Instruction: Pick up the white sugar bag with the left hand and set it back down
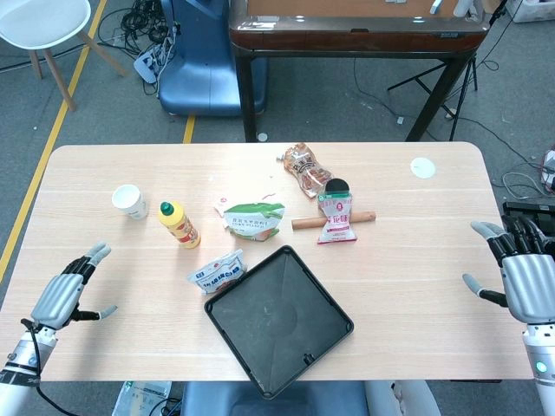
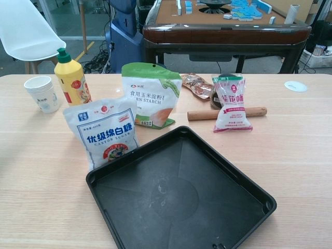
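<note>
Reaching comes first: your left hand (image 1: pixel 69 297), fingers spread and empty, is well apart from the sugar bag (image 1: pixel 217 271); bring it across and close around the bag.

The light wood bench (image 1: pixel 416 260) stands on a grey floor (image 1: pixel 347 104). A yellow line (image 1: pixel 61 113) runs diagonally across the floor at the far left. Beyond the bench stands a dark brown table (image 1: pixel 355 35) with black legs; the chest view shows blue tiles (image 2: pixel 244 8) on its top. A white chair (image 1: pixel 39 22) with wooden legs sits at the far left. A blue machine base (image 1: pixel 204 65) and tangled black cables (image 1: pixel 143 26) lie beside it. Lighting is even.
</note>
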`<state>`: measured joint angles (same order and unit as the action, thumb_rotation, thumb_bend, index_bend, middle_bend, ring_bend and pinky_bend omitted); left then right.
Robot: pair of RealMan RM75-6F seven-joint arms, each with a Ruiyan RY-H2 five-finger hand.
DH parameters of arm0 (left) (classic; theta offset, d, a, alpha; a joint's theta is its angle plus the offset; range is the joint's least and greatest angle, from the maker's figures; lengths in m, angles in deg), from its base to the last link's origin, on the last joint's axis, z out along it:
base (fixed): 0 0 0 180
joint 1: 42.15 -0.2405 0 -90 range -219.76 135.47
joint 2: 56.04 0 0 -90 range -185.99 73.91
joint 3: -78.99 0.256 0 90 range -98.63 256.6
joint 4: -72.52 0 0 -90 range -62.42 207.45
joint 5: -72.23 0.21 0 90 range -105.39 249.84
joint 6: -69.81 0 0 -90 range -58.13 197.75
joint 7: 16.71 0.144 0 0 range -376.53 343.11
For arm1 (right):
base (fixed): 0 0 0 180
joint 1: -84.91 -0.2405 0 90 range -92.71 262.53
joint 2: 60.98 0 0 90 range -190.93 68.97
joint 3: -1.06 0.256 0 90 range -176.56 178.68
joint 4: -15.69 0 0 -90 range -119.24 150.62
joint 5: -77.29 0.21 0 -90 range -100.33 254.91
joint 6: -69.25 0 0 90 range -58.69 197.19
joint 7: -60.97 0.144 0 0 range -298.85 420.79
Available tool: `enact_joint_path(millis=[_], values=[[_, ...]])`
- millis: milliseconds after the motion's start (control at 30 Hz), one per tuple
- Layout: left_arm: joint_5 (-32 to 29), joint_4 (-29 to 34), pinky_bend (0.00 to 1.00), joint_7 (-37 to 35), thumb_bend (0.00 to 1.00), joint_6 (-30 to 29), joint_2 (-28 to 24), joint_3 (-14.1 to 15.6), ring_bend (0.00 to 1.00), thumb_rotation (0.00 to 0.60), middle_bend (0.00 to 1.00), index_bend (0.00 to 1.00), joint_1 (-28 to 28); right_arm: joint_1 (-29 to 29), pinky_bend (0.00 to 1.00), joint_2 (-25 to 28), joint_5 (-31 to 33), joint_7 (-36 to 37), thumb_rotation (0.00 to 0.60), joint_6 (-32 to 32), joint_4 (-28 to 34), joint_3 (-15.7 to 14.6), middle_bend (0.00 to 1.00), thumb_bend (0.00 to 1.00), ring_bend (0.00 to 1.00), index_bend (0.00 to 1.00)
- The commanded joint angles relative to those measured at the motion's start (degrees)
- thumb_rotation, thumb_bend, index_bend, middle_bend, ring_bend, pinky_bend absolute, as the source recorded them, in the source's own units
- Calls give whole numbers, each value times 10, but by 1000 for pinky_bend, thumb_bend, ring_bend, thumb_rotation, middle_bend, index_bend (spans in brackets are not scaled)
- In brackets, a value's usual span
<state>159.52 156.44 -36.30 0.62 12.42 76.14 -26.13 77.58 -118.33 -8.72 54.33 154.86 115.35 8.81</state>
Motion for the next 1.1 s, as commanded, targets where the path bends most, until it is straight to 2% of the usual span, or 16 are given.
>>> enact_joint_path(millis=[33,233,633,1100], values=[[4,-21,99,-44,135,47,20,2,98,600,18,11,35,0,58,1,1,-1,600,-1,1,-1,242,203,103,201],[1,-40,128,-80,135,95,52,2,107,600,27,14,71,2,58,2,5,0,600,0,0,-3,242,203,102,201],[-21,-68,199,-96,135,143,130,-9,175,600,104,74,121,11,58,2,13,15,600,5,-13,-8,242,203,103,201],[-53,-102,247,-74,135,159,216,-33,206,600,138,96,161,22,58,0,24,31,600,11,-27,-11,242,203,103,201]])
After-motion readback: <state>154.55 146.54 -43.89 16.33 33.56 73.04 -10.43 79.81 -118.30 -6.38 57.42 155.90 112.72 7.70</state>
